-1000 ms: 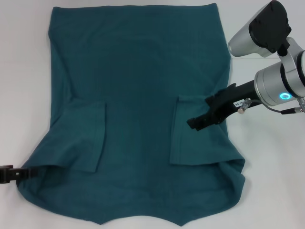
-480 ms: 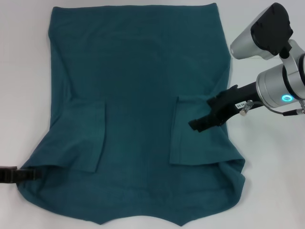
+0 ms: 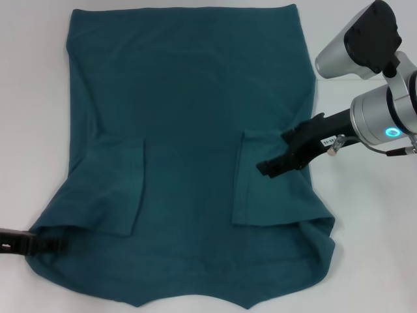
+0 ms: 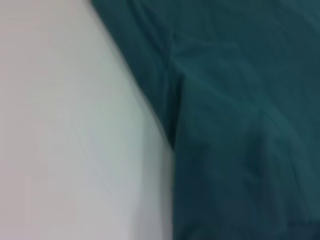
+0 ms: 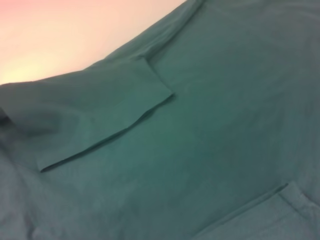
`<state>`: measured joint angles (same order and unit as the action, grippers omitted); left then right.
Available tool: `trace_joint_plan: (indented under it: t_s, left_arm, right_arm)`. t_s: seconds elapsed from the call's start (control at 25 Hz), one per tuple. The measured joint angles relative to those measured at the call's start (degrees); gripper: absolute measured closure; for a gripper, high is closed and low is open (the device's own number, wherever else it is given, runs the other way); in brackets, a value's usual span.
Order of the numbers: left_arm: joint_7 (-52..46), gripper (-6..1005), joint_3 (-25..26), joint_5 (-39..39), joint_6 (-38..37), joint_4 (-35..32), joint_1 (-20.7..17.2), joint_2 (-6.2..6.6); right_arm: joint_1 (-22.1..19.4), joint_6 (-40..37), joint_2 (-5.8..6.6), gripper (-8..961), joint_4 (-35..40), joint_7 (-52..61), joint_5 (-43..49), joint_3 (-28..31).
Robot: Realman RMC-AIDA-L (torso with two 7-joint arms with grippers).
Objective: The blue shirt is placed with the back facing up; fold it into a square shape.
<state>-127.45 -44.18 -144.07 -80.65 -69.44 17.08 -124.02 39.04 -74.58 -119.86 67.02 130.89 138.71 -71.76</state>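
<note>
- Teal-blue knit fabric covers most of the white desk (image 3: 365, 274): the blue shirt (image 3: 189, 117) lies spread flat, its straight hem at the far edge and its curved, rounded end nearest the robot.
- Both short sleeves are folded inward onto the body; the left sleeve flap (image 3: 124, 189) and the right sleeve flap (image 3: 267, 189) lie as rough rectangles well apart, with plain cloth between them.
- At the right, the right claw (image 3: 270, 167) reaches in over the shirt's right side, its dark tip above the folded right sleeve; whether it touches the cloth or pinches it cannot be told, nor how wide it stands.
- At the near left, the left claw (image 3: 52, 245) lies low along the desk at the shirt's left corner, its dark tip meeting the edge of the fabric; its width cannot be told either.
- From the left wrist, the shirt's edge (image 4: 170, 125) runs against bare desk.
- From the right wrist, a folded sleeve flap (image 5: 105, 120) lies flat on the shirt's body.
</note>
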Motion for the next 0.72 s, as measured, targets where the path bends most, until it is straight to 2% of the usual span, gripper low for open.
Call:
trace_joint_plan:
  t_s: [0.2,0.72]
  left_arm:
    - [0.43,149,-0.74,0.56,1.14,-0.75,-0.48,-0.34]
    - [-0.64,634,-4.45,0.24,3.04,-0.37,0.06,-0.35]
  right_arm:
    - [-0.02,0.27,-0.07,8,0.11,-0.02,-0.04,-0.05]
    - [-0.48,0.41,-0.04,9,0.85,0.24,-0.11,0.37]
